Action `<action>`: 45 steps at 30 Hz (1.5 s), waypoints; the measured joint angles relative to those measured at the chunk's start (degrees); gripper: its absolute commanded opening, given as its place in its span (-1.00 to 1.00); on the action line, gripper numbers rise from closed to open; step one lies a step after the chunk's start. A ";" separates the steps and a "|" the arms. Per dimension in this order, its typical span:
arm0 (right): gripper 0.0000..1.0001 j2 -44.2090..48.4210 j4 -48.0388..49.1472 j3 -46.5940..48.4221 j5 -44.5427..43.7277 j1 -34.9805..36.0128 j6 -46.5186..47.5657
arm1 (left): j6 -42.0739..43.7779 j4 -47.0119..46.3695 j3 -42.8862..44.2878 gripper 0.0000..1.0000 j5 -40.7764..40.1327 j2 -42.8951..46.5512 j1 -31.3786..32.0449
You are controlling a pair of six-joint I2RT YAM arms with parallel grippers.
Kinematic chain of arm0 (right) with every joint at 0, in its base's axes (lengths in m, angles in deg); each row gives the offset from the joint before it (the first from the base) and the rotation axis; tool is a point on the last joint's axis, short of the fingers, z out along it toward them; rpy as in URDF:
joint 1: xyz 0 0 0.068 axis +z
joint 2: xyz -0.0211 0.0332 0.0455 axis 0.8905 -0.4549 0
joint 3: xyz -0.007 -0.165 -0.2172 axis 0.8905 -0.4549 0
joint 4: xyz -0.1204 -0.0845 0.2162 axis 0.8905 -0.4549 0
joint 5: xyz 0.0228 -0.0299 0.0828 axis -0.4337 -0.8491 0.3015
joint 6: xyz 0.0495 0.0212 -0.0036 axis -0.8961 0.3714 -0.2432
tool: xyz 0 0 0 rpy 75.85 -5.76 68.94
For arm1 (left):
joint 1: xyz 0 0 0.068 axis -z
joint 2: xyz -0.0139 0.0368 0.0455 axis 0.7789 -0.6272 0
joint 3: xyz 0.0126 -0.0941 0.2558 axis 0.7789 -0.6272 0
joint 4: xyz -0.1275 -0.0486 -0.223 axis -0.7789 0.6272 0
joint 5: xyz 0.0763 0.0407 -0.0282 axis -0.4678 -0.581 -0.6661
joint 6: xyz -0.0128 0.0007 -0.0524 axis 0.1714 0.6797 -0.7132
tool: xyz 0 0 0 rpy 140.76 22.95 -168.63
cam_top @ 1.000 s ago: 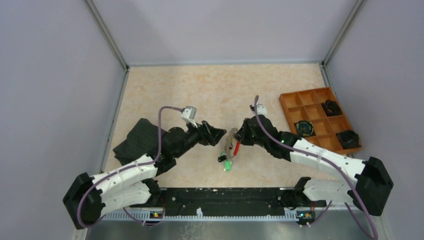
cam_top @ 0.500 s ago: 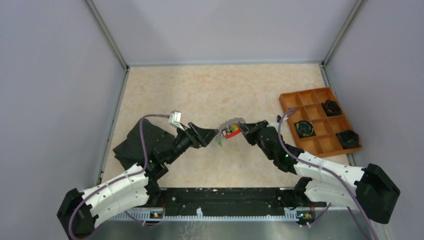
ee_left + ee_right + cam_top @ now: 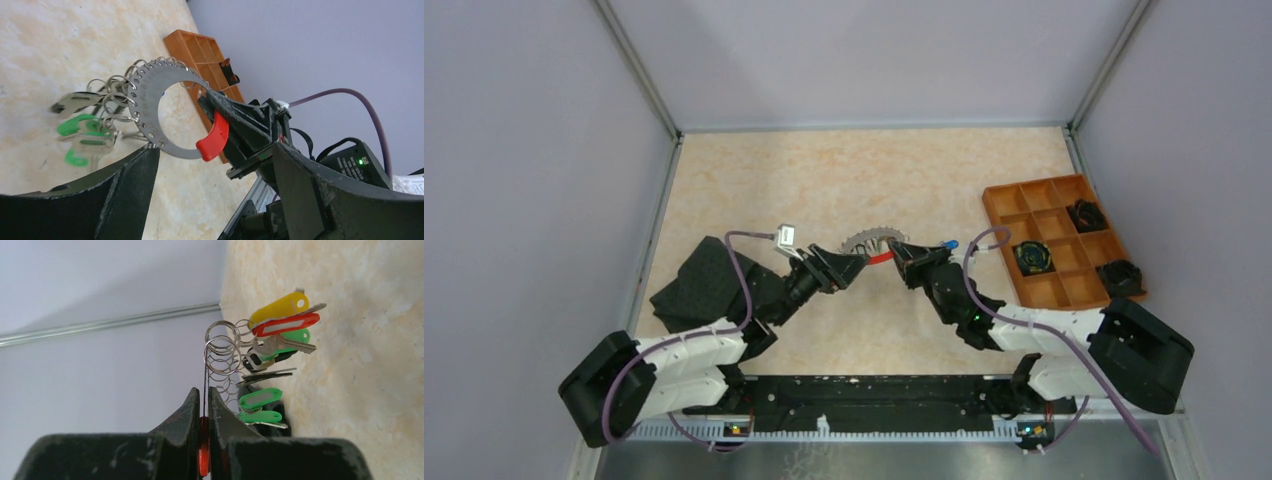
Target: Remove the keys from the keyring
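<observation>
The keyring (image 3: 150, 112) is a flat grey metal ring with a red sleeve (image 3: 214, 136), held above the table. My right gripper (image 3: 204, 392) is shut on the red sleeve (image 3: 203, 447), with the ring edge-on between its fingers. The keys (image 3: 280, 322) hang from small wire rings on the far arc, with yellow, red and green tags; the green ones (image 3: 80, 135) also show in the left wrist view. My left gripper (image 3: 215, 150) is open, its fingers either side of the ring's lower arc and the ring's edge close to one fingertip. Seen from above, the keyring (image 3: 867, 240) sits between both grippers.
An orange compartment tray (image 3: 1036, 195) stands at the right, holding black coiled objects (image 3: 1032, 257). A black pad (image 3: 707, 280) lies under the left arm. Grey walls with metal rails enclose the table on three sides.
The right gripper has carried the keyring up and towards the back, turning it from hanging down to nearly level. The left gripper has stayed nearly in place and opened slightly wider.
</observation>
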 measured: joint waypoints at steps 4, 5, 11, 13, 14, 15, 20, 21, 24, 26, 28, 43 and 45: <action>-1.00 -1.53 1.60 0.76 -3.28 2.40 -0.66 | -1.25 -6.71 0.15 0.68 0.02 -5.46 0.00; -1.00 -1.73 1.70 1.18 -4.09 2.71 -0.72 | -1.66 -8.11 0.17 0.66 -0.07 -6.78 0.00; -1.00 -1.86 2.47 3.56 -7.67 2.86 -1.53 | -2.80 -14.32 0.17 0.42 -3.08 -11.23 0.00; -1.00 -2.23 2.60 4.17 -7.82 2.86 -2.21 | -2.95 -16.09 0.22 0.32 -3.80 -12.76 -0.02; -1.00 -2.64 2.91 4.42 -7.98 2.89 -2.51 | -3.19 -16.90 0.24 0.21 -4.00 -13.49 -0.02; -1.00 -3.04 2.97 4.55 -8.20 2.89 -2.60 | -3.32 -18.27 0.24 0.13 -4.37 -14.47 -0.02; -1.00 -4.11 2.23 4.57 -8.39 2.89 -2.71 | -4.37 -22.16 0.24 -0.05 -4.15 -17.75 -0.46; -1.00 -4.11 2.21 4.57 -8.39 2.89 -2.73 | -4.42 -22.75 0.24 -0.09 -3.87 -17.97 -0.59; -1.00 -4.09 2.23 4.57 -8.07 2.95 -2.78 | -4.57 -23.21 0.48 -0.13 -3.21 -17.99 -0.90; -1.00 -4.04 2.23 4.57 -7.39 2.99 -2.69 | -4.59 -23.17 1.01 -0.16 -2.97 -18.12 -1.16; -1.00 -3.85 2.21 4.55 -7.02 3.28 -2.67 | -4.63 -23.21 1.64 -0.19 -2.69 -18.49 -1.38; 0.02 3.93 -0.70 0.59 -5.09 4.20 2.60 | -9.90 -28.30 4.20 -1.00 6.93 -24.81 -1.97; 0.15 6.56 -0.52 -1.05 -2.60 4.59 4.63 | -10.14 -25.42 4.79 -1.00 10.21 -24.55 -2.78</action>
